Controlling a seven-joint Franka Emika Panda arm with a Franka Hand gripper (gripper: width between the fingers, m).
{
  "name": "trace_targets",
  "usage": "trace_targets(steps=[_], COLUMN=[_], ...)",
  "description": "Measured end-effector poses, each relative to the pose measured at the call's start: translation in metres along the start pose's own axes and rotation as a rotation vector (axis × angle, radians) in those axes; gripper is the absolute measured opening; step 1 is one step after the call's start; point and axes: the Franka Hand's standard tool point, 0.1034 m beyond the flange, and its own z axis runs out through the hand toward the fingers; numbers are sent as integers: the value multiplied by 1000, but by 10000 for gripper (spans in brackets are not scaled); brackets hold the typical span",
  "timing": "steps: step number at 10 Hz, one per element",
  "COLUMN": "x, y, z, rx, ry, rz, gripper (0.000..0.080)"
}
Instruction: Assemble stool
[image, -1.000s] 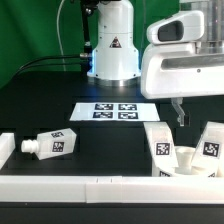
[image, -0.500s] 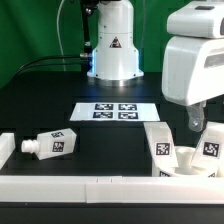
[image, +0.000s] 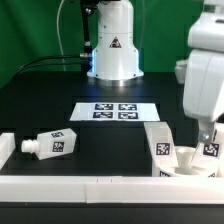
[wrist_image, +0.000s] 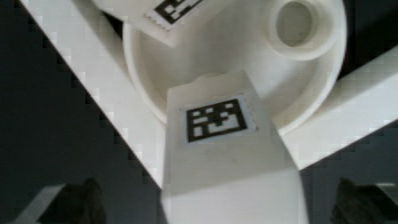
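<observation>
Jaws: released, grasping nothing; the dark fingertips stand apart on either side of a tagged leg, clear of it
Arm: white wrist hangs upright, low over the surface's front corner at the exterior view's right
Stool seat: lies in that corner, against the front border rail
Corner leg: tilted against the seat, under the wrist
Inner leg: leaning on the seat too, just beside the wrist
Loose leg: on its side near the front edge, well apart
Marker board: flat mid-surface
</observation>
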Motion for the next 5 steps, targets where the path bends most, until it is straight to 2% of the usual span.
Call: trace_targets(steps=[1, 3, 4, 5], x=[-3, -3, -3, -3], y=[1, 2, 2, 2], z=[2, 2, 2, 2], rx=[-2, -3, -3, -2], ry=[0, 0, 0, 0], rz=[4, 22, 23, 31], gripper=[649, 396, 396, 338])
